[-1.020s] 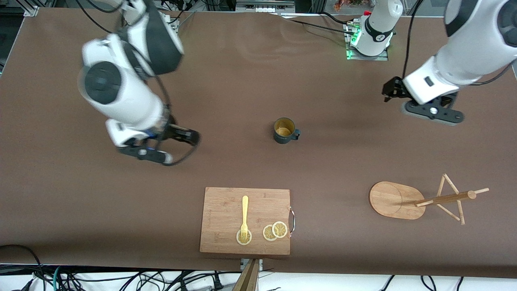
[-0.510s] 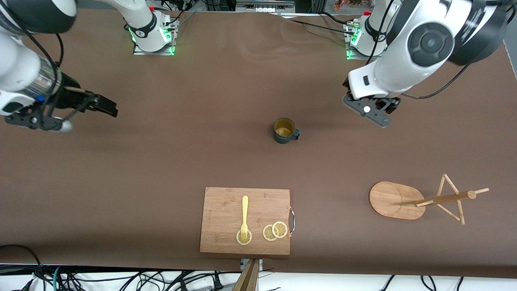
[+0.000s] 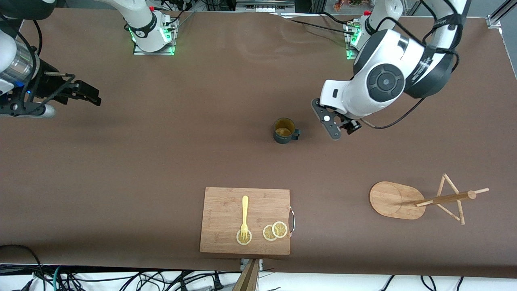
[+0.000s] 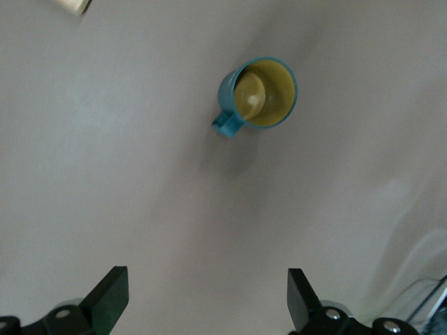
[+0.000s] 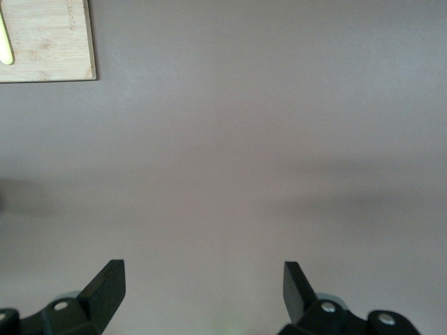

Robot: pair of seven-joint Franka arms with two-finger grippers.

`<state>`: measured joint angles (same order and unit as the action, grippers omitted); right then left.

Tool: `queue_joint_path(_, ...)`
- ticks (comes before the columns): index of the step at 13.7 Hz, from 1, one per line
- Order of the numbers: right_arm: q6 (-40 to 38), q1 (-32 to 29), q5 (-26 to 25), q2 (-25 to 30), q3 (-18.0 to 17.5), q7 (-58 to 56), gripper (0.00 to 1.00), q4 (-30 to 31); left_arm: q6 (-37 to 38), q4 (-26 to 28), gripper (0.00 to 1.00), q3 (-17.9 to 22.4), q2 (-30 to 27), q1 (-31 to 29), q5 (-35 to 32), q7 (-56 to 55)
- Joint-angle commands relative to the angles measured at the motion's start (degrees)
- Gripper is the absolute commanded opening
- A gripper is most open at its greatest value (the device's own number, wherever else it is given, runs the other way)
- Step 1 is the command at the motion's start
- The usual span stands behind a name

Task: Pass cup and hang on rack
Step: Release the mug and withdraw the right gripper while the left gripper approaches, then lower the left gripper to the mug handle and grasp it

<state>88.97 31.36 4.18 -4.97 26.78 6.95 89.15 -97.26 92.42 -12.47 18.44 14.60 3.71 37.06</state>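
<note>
Low in the frame lies a flat bamboo board (image 3: 222, 206); level with it, toward the left arm's end, is the rack (image 3: 398, 200) — thin wooden pegs on an oval base. Mid-frame the cup (image 3: 285, 131) stands upright on the matte worktop (image 3: 161, 161) — small, glazed, probably light, stiff and slick, best taken by rim or handle. The left tool (image 4: 206, 301) hovers beside it, fingers apart. The right tool (image 5: 202, 293) waits high in the frame, likewise spread.

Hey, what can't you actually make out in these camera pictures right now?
- Front view: left gripper fingers, partly hidden under its own wrist.
- Front view: print on the cup, too small to read.
- Right wrist view: cutting board, cut off by the edge.
- Front view: right arm, partly out of frame.
</note>
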Motion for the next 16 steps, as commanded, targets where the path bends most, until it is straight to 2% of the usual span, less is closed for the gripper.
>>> queue_joint_path(1,-0.9,1.0,-1.1,-1.3,0.3,-1.2,1.0,-2.2,-4.5,0.0,1.0,0.6,2.1,0.2,1.4,11.2)
queue_joint_path(5,-3.4,0.4,-0.8,-1.2,0.1,-1.1,1.0,-1.9,-10.9,1.3,1.0,0.6,6.6,-3.9,10.1,30.1)
queue_joint_path(6,-3.3,-2.4,-1.2,-1.2,-3.3,-1.1,1.0,-1.8,-11.9,2.5,1.0,0.6,7.1,-4.7,13.5,35.1)
queue_joint_path(8,-3.1,-16.7,-1.3,-0.9,-17.0,-1.5,1.0,-1.9,-14.3,6.5,1.0,0.6,7.0,-6.3,18.2,43.2)
queue_joint_path(9,-2.7,-21.5,-1.9,-0.8,-22.9,-1.5,1.0,-1.9,-15.8,8.2,1.0,0.6,6.9,-7.0,20.7,47.1)
queue_joint_path(10,-2.7,-24.5,-2.6,-0.7,-25.6,-1.5,1.0,-1.8,-18.2,10.5,1.0,0.6,6.9,-7.6,23.8,51.2)
queue_joint_path(13,-2.7,-25.6,-2.7,-0.7,-26.1,-1.6,1.0,-1.7,-26.6,16.9,1.0,0.6,7.0,-7.9,32.7,59.0)
queue_joint_path(16,-2.6,-25.3,-2.8,-0.4,-26.4,-1.5,1.0,-1.7,-29.4,19.5,1.0,0.6,8.1,-7.3,38.3,65.0)
